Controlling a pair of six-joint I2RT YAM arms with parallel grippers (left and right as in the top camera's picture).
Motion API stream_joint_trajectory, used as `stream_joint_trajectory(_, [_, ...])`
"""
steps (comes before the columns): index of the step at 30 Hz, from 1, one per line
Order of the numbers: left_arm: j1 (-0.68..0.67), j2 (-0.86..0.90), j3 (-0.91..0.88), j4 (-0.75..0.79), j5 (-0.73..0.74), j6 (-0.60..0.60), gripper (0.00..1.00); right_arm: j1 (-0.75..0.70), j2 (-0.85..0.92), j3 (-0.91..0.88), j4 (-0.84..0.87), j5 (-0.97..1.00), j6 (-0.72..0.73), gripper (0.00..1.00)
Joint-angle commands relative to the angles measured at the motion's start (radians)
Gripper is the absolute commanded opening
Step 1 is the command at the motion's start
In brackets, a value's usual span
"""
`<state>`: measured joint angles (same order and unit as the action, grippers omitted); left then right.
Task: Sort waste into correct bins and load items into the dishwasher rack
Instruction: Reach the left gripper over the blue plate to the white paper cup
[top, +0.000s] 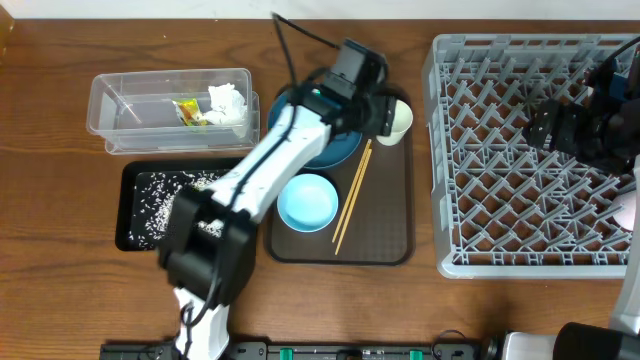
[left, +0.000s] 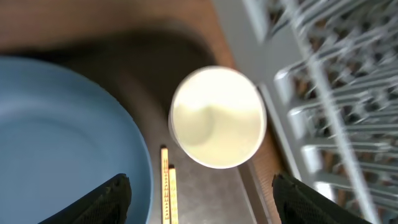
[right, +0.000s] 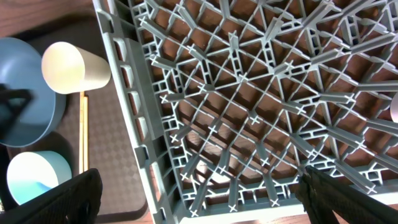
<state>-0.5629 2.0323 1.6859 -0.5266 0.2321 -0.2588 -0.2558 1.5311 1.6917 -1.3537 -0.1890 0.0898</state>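
My left gripper (top: 378, 108) is open and empty, hovering over the white cup (top: 398, 118), which stands upright at the far right corner of the brown tray. In the left wrist view the cup's mouth (left: 217, 118) faces up between the open fingers (left: 199, 199). The dark blue plate (top: 335, 150), light blue bowl (top: 307, 202) and wooden chopsticks (top: 352, 195) lie on that tray. My right gripper (top: 560, 128) is open and empty above the grey dishwasher rack (top: 530, 240). A pink-inside cup (top: 625, 212) sits at the rack's right edge.
The clear tub (top: 130, 100) at the back left holds the yellow-green wrapper (top: 190, 112) and white tissue (top: 228, 103). The black tray (top: 135, 235) in front of it holds rice (top: 165, 195). The brown serving tray (top: 385, 235) lies beside the rack.
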Motion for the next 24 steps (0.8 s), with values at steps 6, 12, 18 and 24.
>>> stream_joint_trajectory(6, [-0.018,0.066,0.010,0.024,-0.017,-0.002,0.76,0.007,0.000,0.008,-0.012,0.005,-0.017,0.99])
stream_joint_trajectory(12, [-0.018,0.066,0.010,0.058,-0.029,-0.002,0.76,0.007,0.000,0.008,-0.011,0.005,-0.018,0.99])
stream_joint_trajectory(18, [-0.032,0.066,0.009,0.057,-0.145,-0.013,0.75,0.008,0.000,0.008,-0.015,0.005,-0.017,0.99])
stream_joint_trajectory(24, [-0.050,0.066,0.008,0.064,-0.193,-0.039,0.75,0.006,0.000,0.008,-0.017,0.005,-0.017,0.99])
